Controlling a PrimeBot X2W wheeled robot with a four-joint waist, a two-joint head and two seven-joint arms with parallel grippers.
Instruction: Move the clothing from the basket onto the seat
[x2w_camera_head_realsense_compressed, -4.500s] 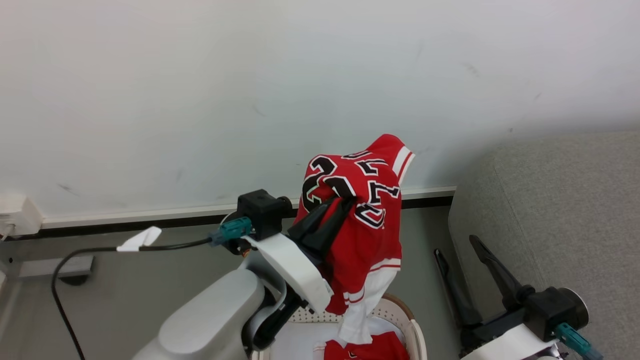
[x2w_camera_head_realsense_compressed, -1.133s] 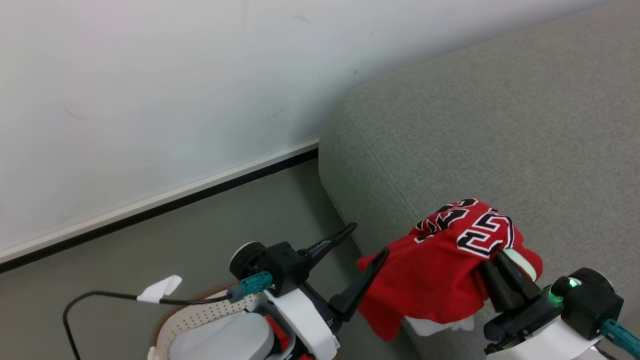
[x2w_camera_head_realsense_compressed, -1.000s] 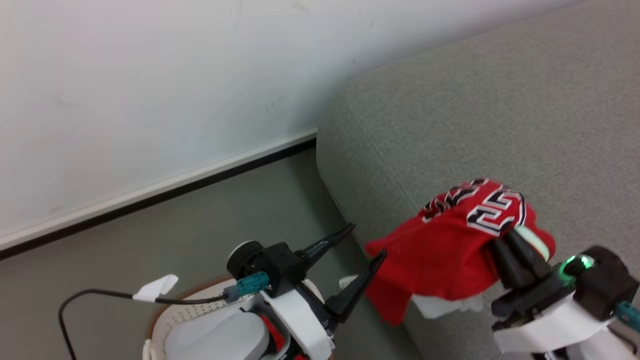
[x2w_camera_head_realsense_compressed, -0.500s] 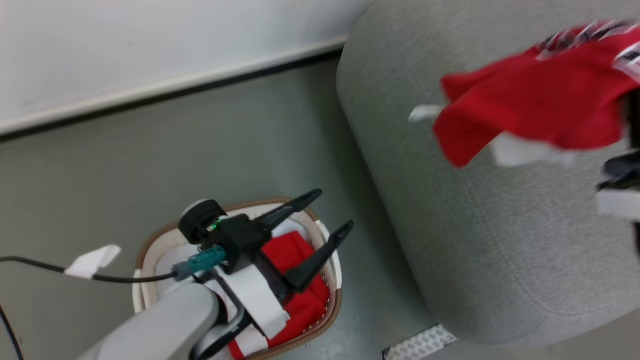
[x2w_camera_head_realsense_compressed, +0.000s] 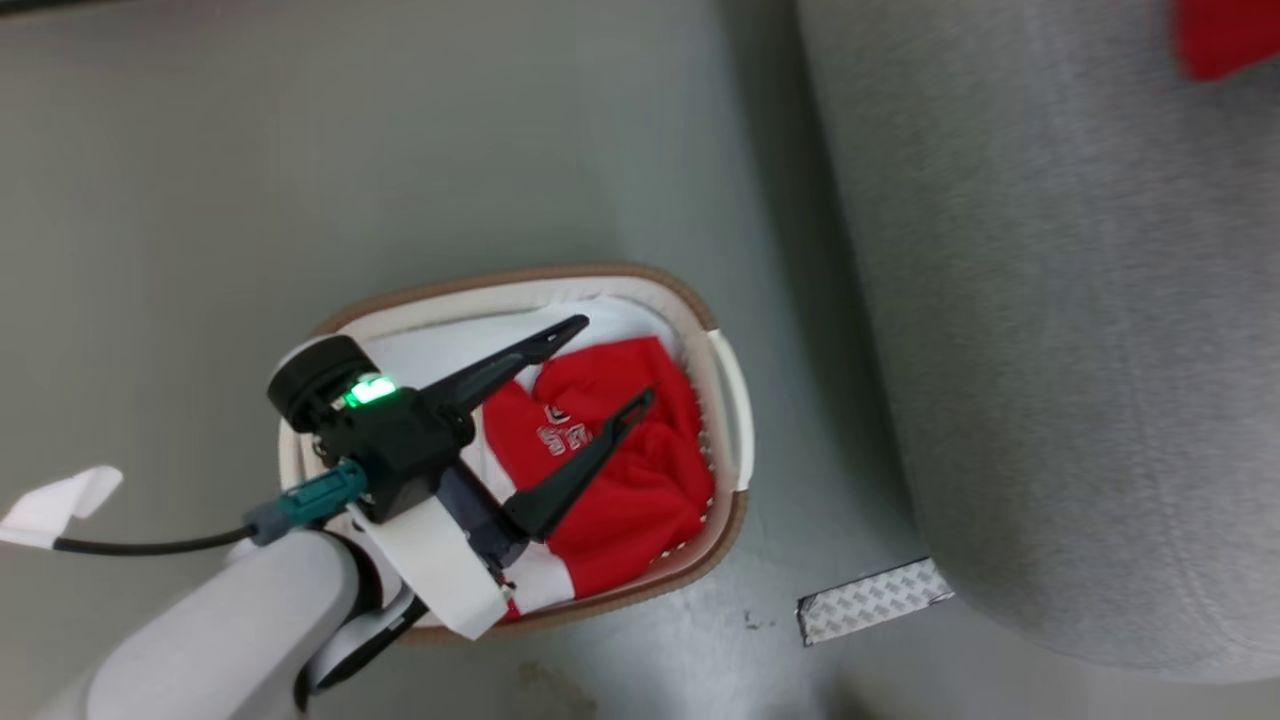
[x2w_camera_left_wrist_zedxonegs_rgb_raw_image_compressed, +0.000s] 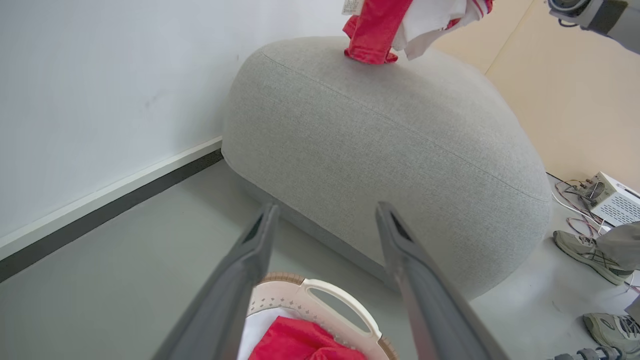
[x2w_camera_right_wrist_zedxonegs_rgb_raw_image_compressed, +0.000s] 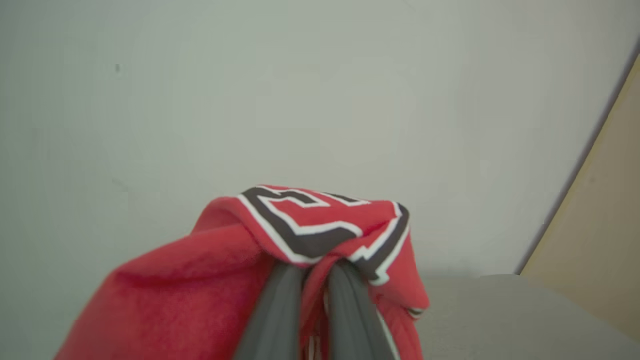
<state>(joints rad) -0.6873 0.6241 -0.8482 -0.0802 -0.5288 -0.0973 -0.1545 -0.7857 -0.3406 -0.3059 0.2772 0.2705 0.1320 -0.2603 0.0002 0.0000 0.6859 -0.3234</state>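
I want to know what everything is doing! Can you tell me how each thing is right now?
left tool: open, empty, above the basket.
right tool: shut on the held red jersey.
held red jersey: lifted, draped over the right tool, hanging over the seat.
second red jersey: crumpled inside the basket.
basket: upright, one jersey inside.
seat: under the hanging jersey; I cannot tell whether the cloth touches it.

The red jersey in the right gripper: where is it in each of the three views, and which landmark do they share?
Head view: the jersey is a red patch at the top right corner, over the seat.
Left wrist view: top edge, right of middle, hanging over the seat.
Right wrist view: lower middle, draped around the shut right gripper.
Shared landmark: the grey seat.
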